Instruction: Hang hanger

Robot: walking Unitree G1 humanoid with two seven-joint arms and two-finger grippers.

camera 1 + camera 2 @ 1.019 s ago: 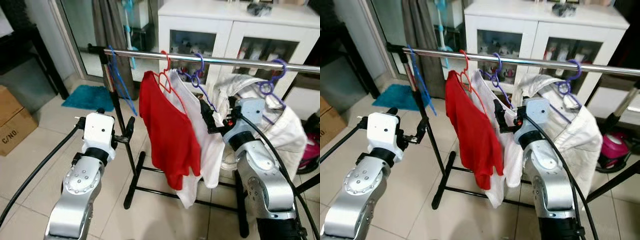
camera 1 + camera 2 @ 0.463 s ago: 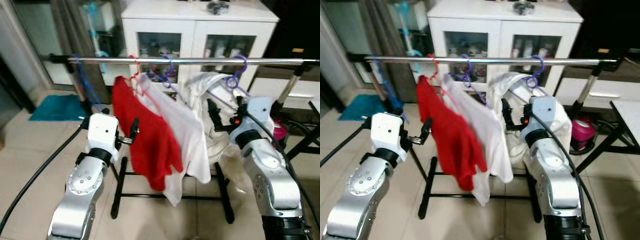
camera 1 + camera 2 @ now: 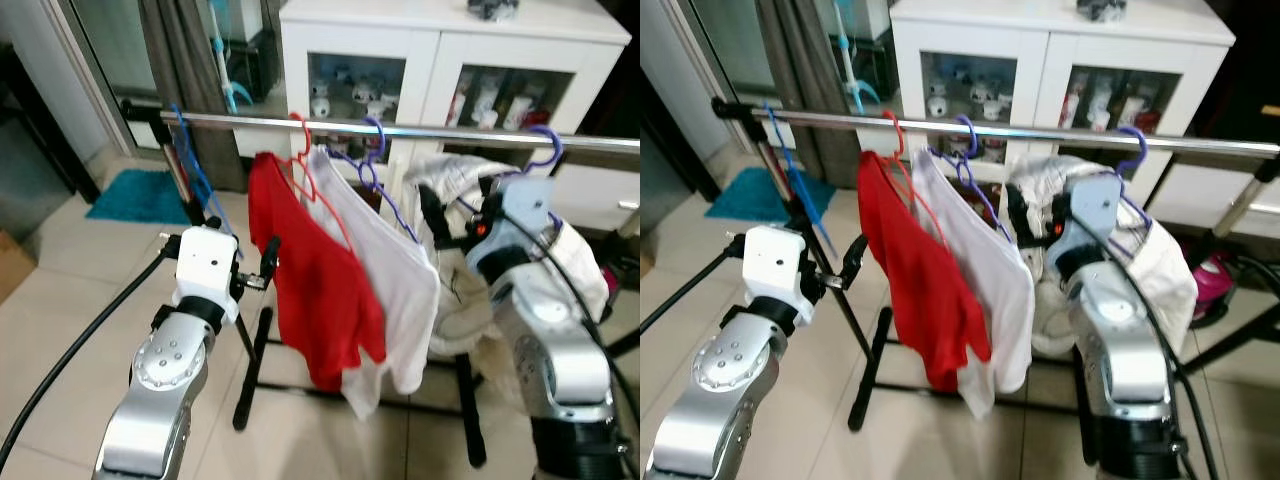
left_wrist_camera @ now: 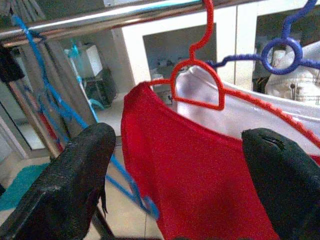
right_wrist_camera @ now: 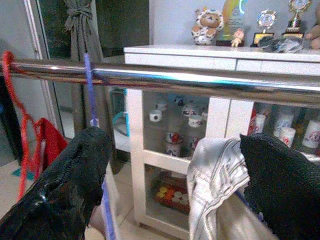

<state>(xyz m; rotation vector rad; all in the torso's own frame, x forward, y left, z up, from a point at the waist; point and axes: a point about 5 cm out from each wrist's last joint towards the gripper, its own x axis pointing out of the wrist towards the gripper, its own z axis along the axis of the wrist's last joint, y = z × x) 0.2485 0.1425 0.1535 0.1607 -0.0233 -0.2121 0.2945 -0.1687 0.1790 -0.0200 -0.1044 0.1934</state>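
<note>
The rail (image 3: 400, 131) was shiny silver on a black stand (image 3: 250, 370). A red shirt (image 3: 315, 290) hung from a red hanger (image 3: 305, 160), a plain white shirt (image 3: 395, 290) from a purple hanger (image 3: 372, 165), and a cream garment (image 3: 470, 300) from another purple hanger (image 3: 540, 160). A blue hanger (image 3: 195, 175) hung bare. The cabinet (image 3: 440, 50) was white, the mat (image 3: 140, 195) teal, the floor tiles (image 3: 70, 300) beige. Both arms were silver, with black tool fingers (image 4: 75, 185).

Spread fingers (image 5: 65, 192) below steel rail (image 5: 200, 82)
</note>
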